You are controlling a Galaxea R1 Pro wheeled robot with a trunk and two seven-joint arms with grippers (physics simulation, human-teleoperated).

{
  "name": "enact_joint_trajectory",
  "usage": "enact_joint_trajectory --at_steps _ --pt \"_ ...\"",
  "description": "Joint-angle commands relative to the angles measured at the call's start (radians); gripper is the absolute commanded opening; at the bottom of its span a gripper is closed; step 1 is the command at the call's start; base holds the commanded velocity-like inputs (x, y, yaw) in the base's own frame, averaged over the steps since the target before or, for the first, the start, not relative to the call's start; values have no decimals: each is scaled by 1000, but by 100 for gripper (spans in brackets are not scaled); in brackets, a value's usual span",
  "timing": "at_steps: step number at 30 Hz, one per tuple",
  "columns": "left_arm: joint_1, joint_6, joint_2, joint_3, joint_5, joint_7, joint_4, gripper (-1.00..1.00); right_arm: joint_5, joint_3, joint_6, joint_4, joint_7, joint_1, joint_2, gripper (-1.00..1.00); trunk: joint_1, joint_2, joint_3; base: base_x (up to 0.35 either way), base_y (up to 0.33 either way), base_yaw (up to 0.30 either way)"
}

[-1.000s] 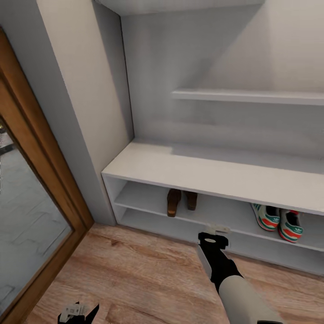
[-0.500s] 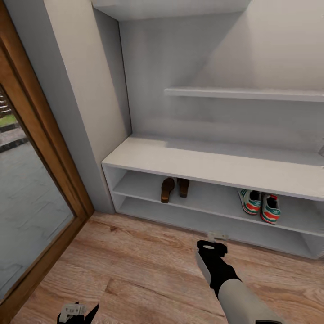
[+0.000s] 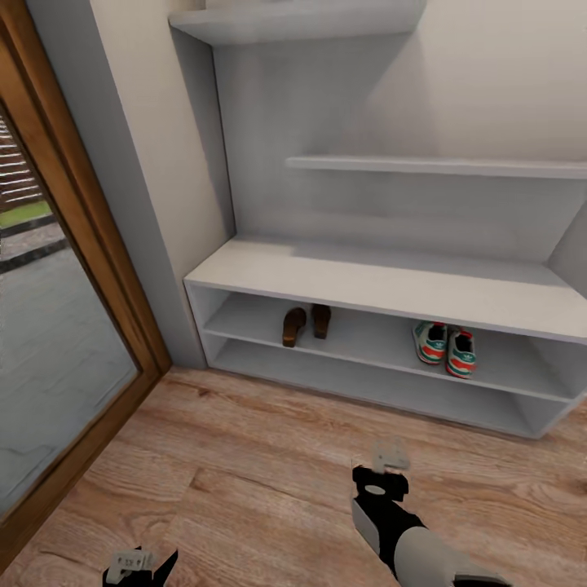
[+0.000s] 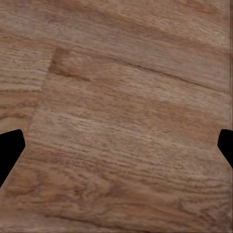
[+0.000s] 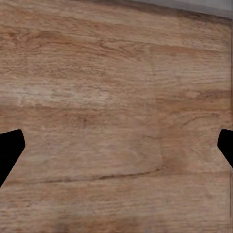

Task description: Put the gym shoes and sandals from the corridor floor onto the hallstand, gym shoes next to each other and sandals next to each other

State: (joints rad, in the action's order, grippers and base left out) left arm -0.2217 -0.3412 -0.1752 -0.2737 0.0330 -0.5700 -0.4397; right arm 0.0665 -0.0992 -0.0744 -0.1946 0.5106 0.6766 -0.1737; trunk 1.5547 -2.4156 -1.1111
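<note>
The two gym shoes [image 3: 445, 350] stand side by side on the upper open shelf of the hallstand [image 3: 383, 285], toward its right; the two sandals [image 3: 305, 324] sit together on that same shelf, well apart to the left. The corridor floor [image 3: 269, 456] in front is wood plank. Both tools hang over bare planks, the right tool [image 3: 390, 456] and the left tool [image 3: 134, 562] each spread wide, gripping nothing.

Two brown sandals [image 3: 303, 324] sit side by side on the upper of the hallstand's [image 3: 367, 285] two open shelf rows, and two cream gym shoes [image 3: 445, 351] with green stripes sit side by side farther along it. Two wall shelves [image 3: 440, 167] hang above. Two end effectors, the left end effector [image 3: 134, 564] and the right end effector [image 3: 389, 456], hover over the wood floor [image 3: 244, 473].
</note>
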Motion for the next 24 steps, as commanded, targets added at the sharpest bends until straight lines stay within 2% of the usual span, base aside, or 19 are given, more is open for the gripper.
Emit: enact_joint_trajectory --at_steps 1,8,9,10,19,22,24 --pt "-1 1 0 -5 4 -9 1 100 7 -8 -25 24 0 1 1 100 -1 0 -1 -305 -102 0" --pt "-1 1 0 -5 6 -7 1 100 10 -7 -163 141 -21 -1 33 100 -1 0 -1 -258 -77 0" --pt "-1 1 0 -5 7 -6 1 100 12 -7 -193 154 -49 -10 52 100 -1 0 -1 -72 -19 0" --pt "-1 0 0 -5 7 -6 1 100 14 -7 -200 157 -62 -15 59 100 -1 0 -1 -57 -15 0" --pt "1 -7 -4 -6 8 -6 2 100 20 -7 -226 164 -231 -69 147 100 -1 0 -1 -20 -5 0" --pt "1 -28 -3 -6 8 -3 5 100 21 -7 -230 165 -277 -79 210 100 -1 0 -1 -3 -1 0" --pt "1 -32 -2 -6 8 1 6 100 21 -7 -230 165 -283 -80 228 100 -1 0 -1 -1 0 0"
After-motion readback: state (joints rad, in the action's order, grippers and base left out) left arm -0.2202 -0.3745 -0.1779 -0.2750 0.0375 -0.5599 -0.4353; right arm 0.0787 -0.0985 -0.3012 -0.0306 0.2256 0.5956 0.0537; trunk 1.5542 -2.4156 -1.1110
